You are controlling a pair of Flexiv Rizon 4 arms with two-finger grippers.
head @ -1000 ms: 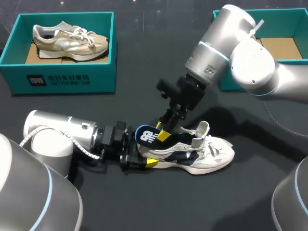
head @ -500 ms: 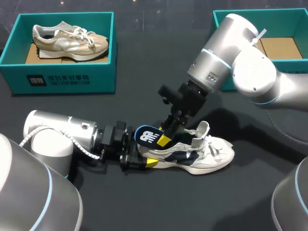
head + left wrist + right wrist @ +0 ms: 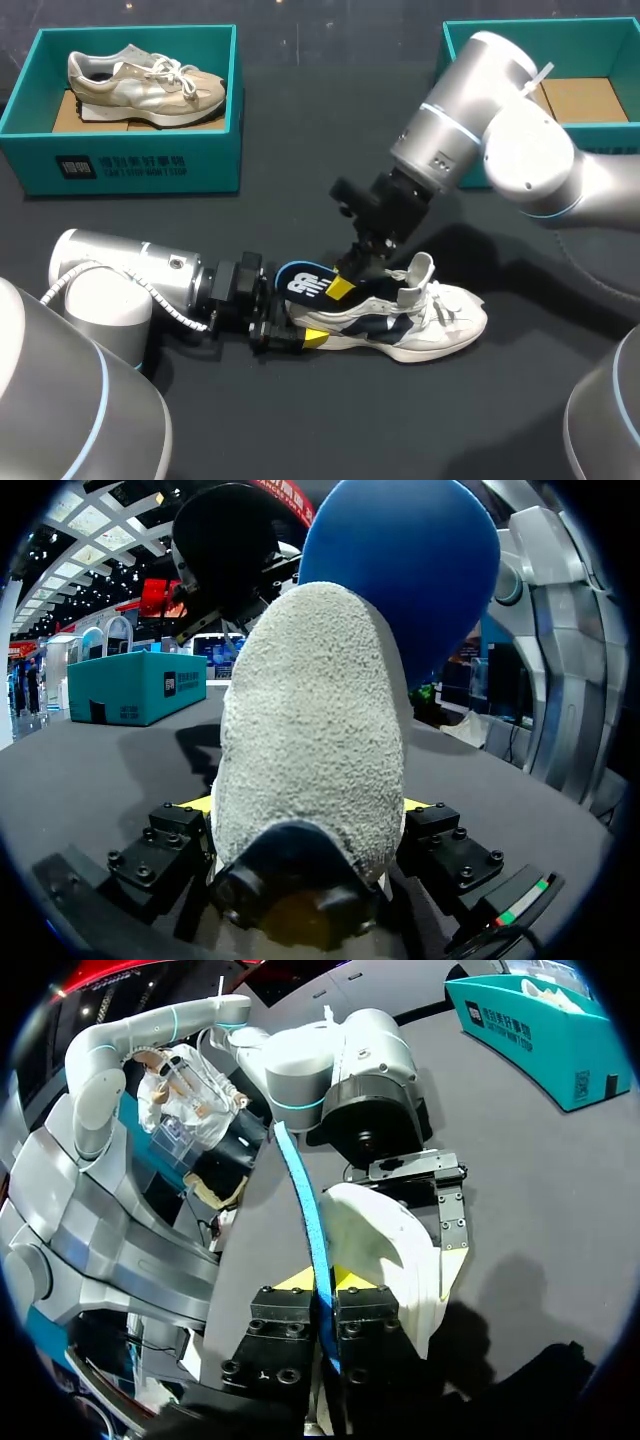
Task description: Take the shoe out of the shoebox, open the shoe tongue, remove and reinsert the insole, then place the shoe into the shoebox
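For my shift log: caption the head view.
Left tool clamps the sneaker by its heel; right tool pinches the blue insole half inside it.

Bright overhead light casts soft shadows beside the shoe (image 3: pixel 420 325) on the table (image 3: pixel 330 420).

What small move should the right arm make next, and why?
Probably pull the insole up and out of the shoe: the right gripper pinches it, its heel end sticks up above the shoe, and the left gripper clamps the heel.

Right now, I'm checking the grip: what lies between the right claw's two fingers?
The blue insole. The right wrist view shows it edge-on, pinched between the right claw's yellow tips, with the shoe just ahead of them.
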